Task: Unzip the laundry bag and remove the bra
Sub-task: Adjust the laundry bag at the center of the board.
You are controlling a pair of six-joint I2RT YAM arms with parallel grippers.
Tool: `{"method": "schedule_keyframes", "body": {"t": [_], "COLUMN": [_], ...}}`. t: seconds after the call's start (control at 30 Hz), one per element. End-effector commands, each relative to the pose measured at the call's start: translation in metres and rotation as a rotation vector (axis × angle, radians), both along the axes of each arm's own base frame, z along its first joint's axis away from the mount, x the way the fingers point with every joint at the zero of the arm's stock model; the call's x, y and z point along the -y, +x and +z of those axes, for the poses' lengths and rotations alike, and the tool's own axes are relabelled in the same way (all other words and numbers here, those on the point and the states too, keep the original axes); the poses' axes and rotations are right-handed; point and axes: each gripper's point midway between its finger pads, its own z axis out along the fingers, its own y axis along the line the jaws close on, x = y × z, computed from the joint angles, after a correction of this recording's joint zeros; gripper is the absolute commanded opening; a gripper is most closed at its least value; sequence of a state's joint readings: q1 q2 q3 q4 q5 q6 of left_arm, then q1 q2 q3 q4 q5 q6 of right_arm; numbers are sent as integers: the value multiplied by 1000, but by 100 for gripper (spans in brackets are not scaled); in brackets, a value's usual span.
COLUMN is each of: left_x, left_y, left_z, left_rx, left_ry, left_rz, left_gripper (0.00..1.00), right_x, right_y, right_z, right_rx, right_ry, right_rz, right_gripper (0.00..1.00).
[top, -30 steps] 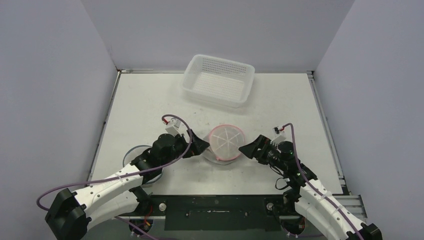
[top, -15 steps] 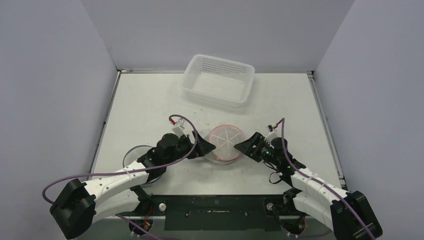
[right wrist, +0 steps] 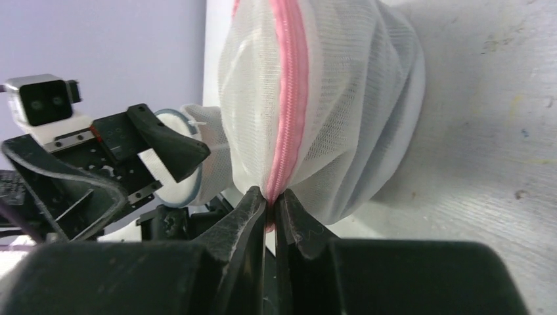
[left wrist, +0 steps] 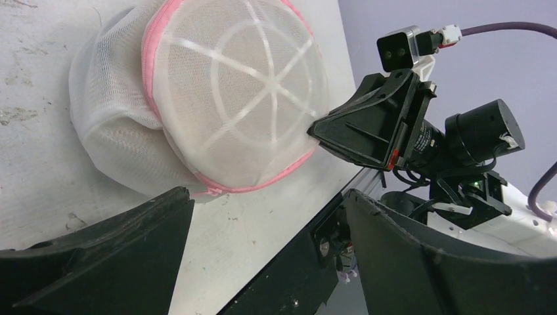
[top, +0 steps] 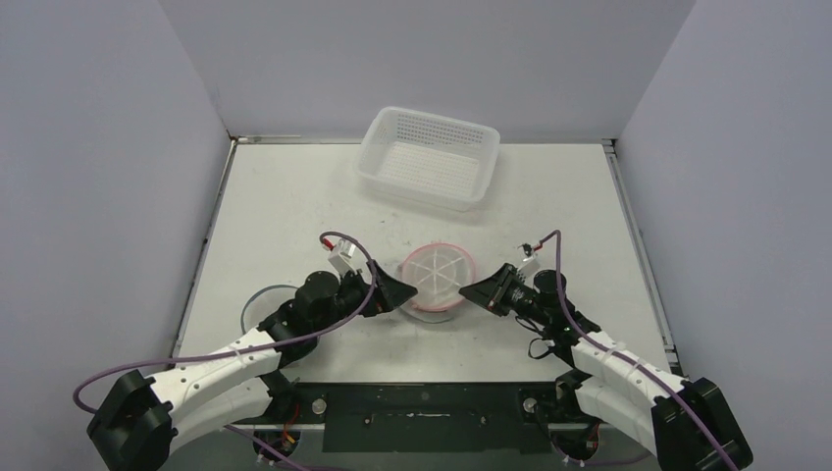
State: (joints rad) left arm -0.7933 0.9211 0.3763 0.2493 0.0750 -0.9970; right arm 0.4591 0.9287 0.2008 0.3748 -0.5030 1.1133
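Looking from the left, I see the left gripper (top: 397, 291) lying low over the worktop (top: 294, 196). Its fingers (left wrist: 131, 230) are spread wide towards the left side of the laundry bag (top: 437, 278), and I cannot tell whether they touch it. The bag sits in the middle of the worktop between the two grippers. It is a round white mesh pouch with white ribs across its top and a pink zip (right wrist: 284, 98) running round its rim. I cannot make out what it holds through the mesh. Well behind it, near the back wall, stands a white plastic basket (top: 422, 193). On the right, the right gripper (top: 473, 292) meets the bag's right edge, its fingers (right wrist: 253, 210) pressed together and pinching the pink zip.
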Motion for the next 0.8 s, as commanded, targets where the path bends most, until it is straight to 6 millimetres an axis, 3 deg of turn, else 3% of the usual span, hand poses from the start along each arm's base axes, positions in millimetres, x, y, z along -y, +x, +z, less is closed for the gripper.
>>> {"method": "schedule_keyframes", "body": {"t": [0.0, 0.2, 0.33, 0.6, 0.77], "left_x": [-4, -1, 6, 22, 26], "left_y": [-3, -15, -15, 2, 11], "left_z": [17, 11, 12, 7, 4], "left_rx": [19, -37, -49, -88, -120], "left_ry": [-97, -145, -151, -163, -240], "left_rz": [29, 2, -17, -17, -8], "left_gripper": [85, 85, 85, 85, 84], "right_x": [-11, -14, -12, -5, -1], "right_y": [0, -8, -12, -14, -16], "right_z": [46, 66, 67, 44, 40], "right_rx": [97, 113, 139, 134, 140], "right_ry": [130, 246, 274, 225, 217], "right_rz": [44, 74, 80, 57, 49], "right_gripper": [5, 5, 5, 5, 5]}}
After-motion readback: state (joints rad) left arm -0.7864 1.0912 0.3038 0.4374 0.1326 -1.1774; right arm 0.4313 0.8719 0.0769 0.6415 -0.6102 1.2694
